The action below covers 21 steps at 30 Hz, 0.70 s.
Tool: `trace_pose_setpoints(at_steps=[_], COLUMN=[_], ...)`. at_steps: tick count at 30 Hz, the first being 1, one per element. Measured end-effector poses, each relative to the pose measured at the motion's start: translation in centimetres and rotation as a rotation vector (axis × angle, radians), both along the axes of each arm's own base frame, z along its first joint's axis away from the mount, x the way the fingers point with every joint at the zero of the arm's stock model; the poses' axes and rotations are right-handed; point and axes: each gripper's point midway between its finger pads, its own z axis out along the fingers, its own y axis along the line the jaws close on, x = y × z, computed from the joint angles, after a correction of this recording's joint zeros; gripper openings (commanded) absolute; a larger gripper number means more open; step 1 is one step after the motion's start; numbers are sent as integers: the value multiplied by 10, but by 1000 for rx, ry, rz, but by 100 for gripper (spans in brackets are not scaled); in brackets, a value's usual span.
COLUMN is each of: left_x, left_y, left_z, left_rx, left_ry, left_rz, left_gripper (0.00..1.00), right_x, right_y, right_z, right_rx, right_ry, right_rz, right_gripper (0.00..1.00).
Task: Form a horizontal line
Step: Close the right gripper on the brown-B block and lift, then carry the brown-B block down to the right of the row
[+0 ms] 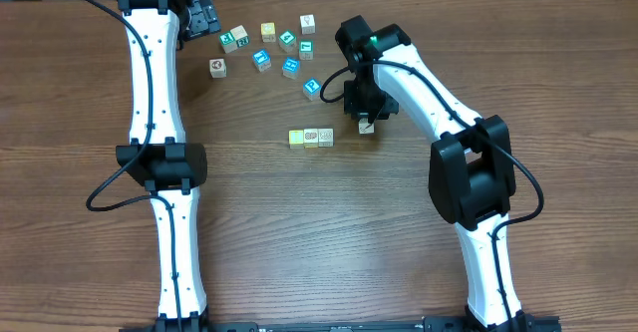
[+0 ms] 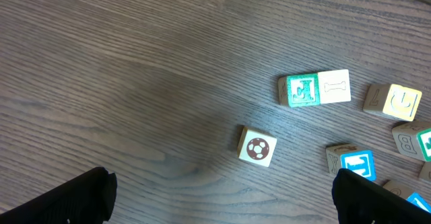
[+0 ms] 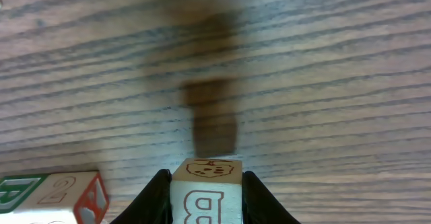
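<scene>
A row of three touching cubes lies mid-table: a yellow-green cube (image 1: 296,138) at the left and two cream-white cubes (image 1: 319,137) to its right. My right gripper (image 1: 367,121) is shut on a fourth cream cube (image 1: 367,127), a little right of the row's right end. In the right wrist view this cube (image 3: 205,200) shows a grey B and an apple mark between the fingers (image 3: 205,183), and it hangs above its shadow on the wood. The row's end (image 3: 57,196) shows at the lower left. My left gripper (image 1: 206,18) is open and empty at the far left (image 2: 222,207).
Several loose cubes, some teal-faced (image 1: 289,67), lie scattered at the back centre. The left wrist view shows a soccer-ball cube (image 2: 256,147), a green-faced cube (image 2: 301,90) touching a bone cube (image 2: 335,87), and others at the right edge.
</scene>
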Motion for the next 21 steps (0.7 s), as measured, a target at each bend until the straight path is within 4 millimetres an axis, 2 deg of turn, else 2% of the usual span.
trace_pose_setpoints(at_steps=[5,14,19,21], left_x=[0,0,0,0], left_y=[0,0,0,0], left_z=[0,0,0,0], left_rx=[0,0,0,0], left_ry=[0,0,0,0], left_rz=[0,0,0,0], left_gripper=[100,100,100,100], right_x=[-3,-3,-1,8], right_y=[1,3,4,8], right_z=[-4,-4,-4,-4], right_rx=[6,21,24,40], right_ry=[11,13,5,-30], right_rz=[-1,-4,-2,-3], right_gripper=[34,53,54,53])
